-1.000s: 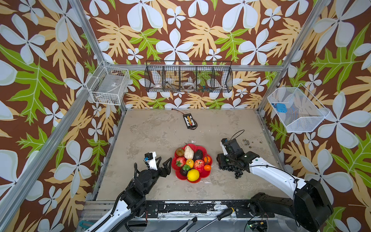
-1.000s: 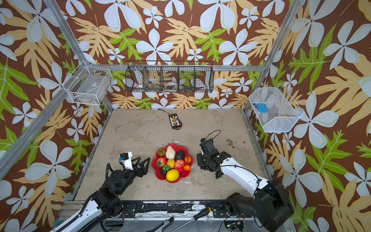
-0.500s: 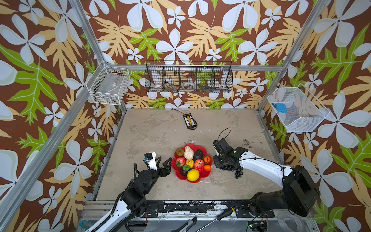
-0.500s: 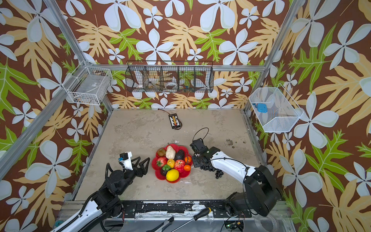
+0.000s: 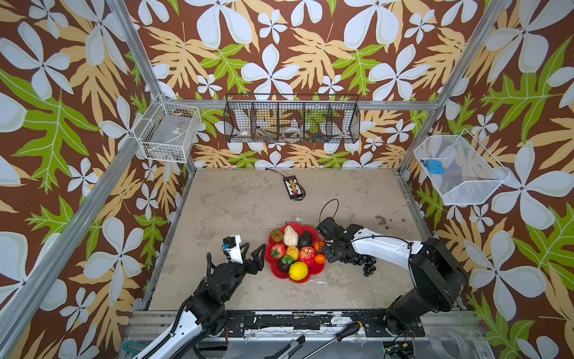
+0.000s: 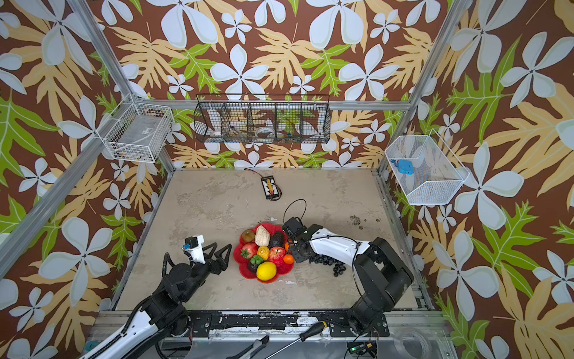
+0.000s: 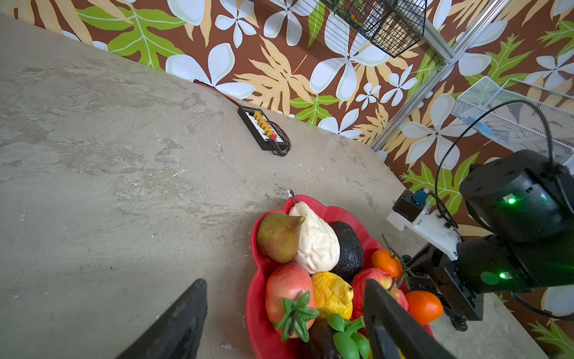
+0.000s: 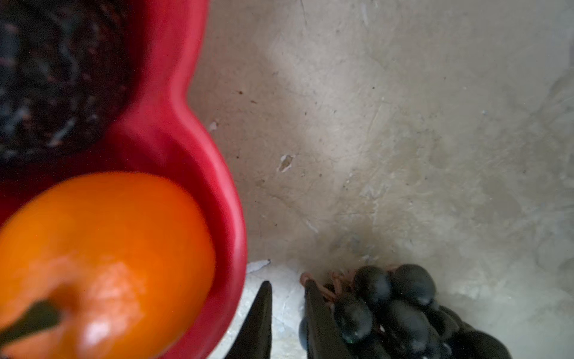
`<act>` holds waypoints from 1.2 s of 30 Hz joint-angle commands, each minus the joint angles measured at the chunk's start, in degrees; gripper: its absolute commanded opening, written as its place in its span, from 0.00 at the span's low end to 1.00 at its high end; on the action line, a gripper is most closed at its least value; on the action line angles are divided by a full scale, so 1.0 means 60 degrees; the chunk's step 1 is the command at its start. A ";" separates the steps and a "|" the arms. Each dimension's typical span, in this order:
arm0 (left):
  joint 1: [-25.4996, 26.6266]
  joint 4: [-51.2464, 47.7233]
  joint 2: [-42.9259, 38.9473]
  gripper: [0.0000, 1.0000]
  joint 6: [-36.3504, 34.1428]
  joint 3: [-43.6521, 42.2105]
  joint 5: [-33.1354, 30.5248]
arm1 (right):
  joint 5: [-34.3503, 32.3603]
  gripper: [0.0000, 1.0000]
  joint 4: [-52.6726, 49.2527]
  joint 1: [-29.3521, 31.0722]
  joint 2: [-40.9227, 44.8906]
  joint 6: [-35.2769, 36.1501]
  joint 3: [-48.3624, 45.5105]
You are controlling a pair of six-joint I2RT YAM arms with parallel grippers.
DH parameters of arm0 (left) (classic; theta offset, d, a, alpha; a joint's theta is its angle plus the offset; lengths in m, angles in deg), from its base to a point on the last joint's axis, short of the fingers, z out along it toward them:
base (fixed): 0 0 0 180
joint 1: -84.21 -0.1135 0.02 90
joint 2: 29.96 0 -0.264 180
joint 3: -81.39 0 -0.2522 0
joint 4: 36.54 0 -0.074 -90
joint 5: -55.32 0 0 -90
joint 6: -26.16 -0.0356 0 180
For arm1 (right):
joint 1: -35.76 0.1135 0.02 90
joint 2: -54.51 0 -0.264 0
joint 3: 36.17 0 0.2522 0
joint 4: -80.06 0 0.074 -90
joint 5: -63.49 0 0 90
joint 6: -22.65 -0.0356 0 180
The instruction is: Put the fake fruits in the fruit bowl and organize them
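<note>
Right wrist view: the right gripper (image 8: pixel 286 283) has its jaws almost together, with a thin strip of mottled beige counter (image 8: pixel 403 124) showing between them. Against the outer face of one jaw lies the bunch of matt black plastic grapes (image 8: pixel 391 304) on reddish-brown stalks, on the counter. Beyond the other jaw curves the glossy red scalloped plastic fruit bowl (image 8: pixel 192 149), holding a shiny small orange (image 8: pixel 102 255) and a dark pebbled avocado (image 8: pixel 56 77). In a top view the left gripper (image 5: pixel 255 245) holds its jaws wide apart, the bowl just ahead of them.
</note>
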 commanded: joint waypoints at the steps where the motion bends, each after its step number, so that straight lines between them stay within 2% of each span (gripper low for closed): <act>1: -0.0012 0.0061 -0.0030 0.80 0.0031 0.0037 -0.0058 | -0.0645 0.21 -0.0251 0.0023 -0.0143 0.0157 0.0134; 9: -0.0012 0.0081 -0.0015 0.80 0.0034 0.0031 -0.0058 | -0.0980 0.22 -0.0423 0.0023 -0.0445 0.0276 0.0182; 17: -0.0012 0.0094 -0.0001 0.80 0.0034 0.0031 -0.0058 | -0.1862 0.24 -0.0769 0.0162 -0.0814 0.0268 0.0374; 32: -0.0012 0.0094 0.0014 0.81 0.0034 0.0031 -0.0057 | -0.2970 0.19 -0.1660 0.0495 -0.1524 0.0323 0.0940; 36: -0.0012 0.0115 0.0014 0.81 0.0034 0.0031 -0.0056 | -0.2897 0.23 -0.1581 0.0570 -0.1239 0.0396 0.1037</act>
